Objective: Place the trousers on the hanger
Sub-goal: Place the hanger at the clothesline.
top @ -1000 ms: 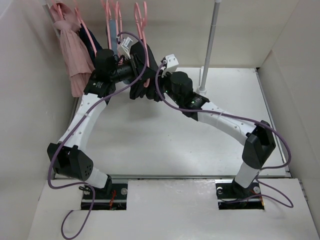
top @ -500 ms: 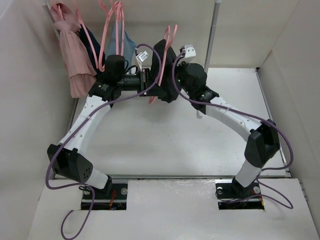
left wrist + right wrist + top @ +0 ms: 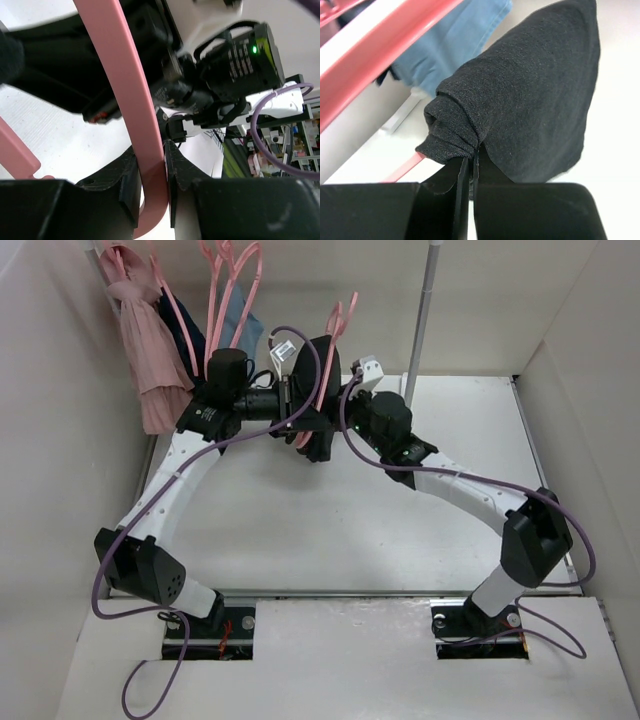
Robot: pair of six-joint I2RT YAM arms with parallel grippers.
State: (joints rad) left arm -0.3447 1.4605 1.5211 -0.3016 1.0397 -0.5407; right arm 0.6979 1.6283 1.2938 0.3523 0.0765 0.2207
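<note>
Top view first: compared to a second ago, both arms have carried the whole bundle right, away from the rack corner, and in the last half second it moved back a bit toward the near left, with the right arm's elbow swinging out toward the near right. The hanger (image 3: 338,325) sits tilted between the two wrists, hook up, with the trousers (image 3: 320,445) bunched over it in mid-air above the table (image 3: 300,530). The left gripper (image 3: 297,408) and right gripper (image 3: 338,418) are close together at that bundle. The spare hangers (image 3: 228,285) on the rack sit at a different angle than before, and the blue-grey garment (image 3: 246,328) shows behind them, next to the pink garment (image 3: 145,350). Left wrist view: the fingers (image 3: 127,175) are clamped tight on the hanger's pink bar (image 3: 135,100), with the other arm's wrist just past it. Right wrist view: the fingers (image 3: 457,185) are pressed together, pinching a rolled fold of the trousers (image 3: 530,100), with a pink hanger bar and blue cloth behind.
</note>
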